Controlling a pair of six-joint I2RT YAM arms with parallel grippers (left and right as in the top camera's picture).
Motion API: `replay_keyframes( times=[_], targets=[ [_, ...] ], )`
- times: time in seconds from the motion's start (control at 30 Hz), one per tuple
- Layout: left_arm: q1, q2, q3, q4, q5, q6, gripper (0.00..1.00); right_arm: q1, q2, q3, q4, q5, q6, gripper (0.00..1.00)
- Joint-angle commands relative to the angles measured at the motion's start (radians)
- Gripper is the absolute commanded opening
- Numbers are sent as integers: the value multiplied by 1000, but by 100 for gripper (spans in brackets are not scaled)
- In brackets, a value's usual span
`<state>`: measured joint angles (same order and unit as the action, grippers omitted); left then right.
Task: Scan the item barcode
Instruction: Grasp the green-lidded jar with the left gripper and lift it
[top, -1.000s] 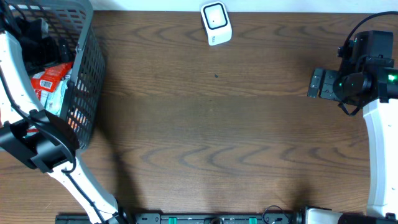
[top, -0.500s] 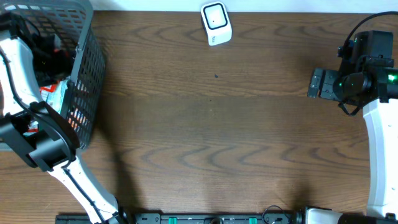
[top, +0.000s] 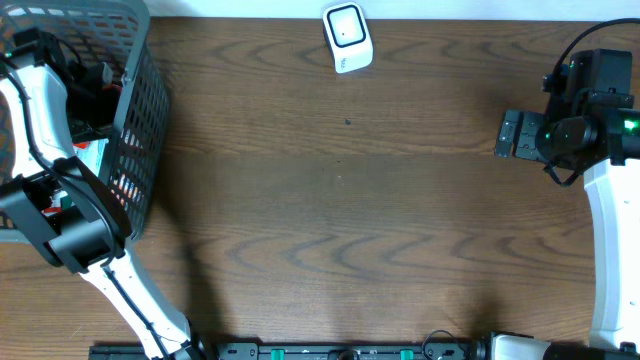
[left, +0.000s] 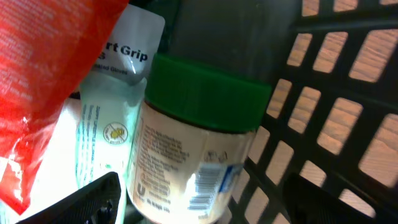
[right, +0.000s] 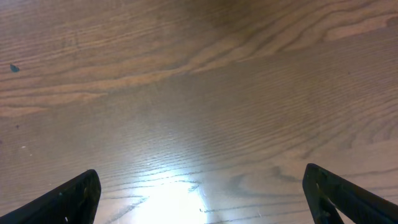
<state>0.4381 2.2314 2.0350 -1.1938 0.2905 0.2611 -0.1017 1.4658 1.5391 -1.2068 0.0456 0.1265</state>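
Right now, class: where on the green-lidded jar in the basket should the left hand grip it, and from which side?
Probably across the labelled body of the jar, below its green lid, coming down from above with the left hand straddling it. The round body offers opposite walls; the red bag and basket wall crowd its sides.

On the white pouch (left: 118, 74) in the left wrist view, the bold letters "rt Grip" can be read. The start of the word is hidden, and the small line under it is too blurred. The label of the jar (left: 186, 168) carries a "U" sign, a barcode (left: 208, 182) and fine print that is too small to read.
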Motion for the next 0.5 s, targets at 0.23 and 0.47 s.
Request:
replay_keyframes(
  times=[0.23, 0.47],
  targets=[
    [0, 13, -142, 109, 8, 8, 79, -2, -1, 10, 2, 9, 15, 99],
    [0, 11, -172, 149, 8, 8, 72, -2, -1, 10, 2, 9, 15, 99]
  ],
)
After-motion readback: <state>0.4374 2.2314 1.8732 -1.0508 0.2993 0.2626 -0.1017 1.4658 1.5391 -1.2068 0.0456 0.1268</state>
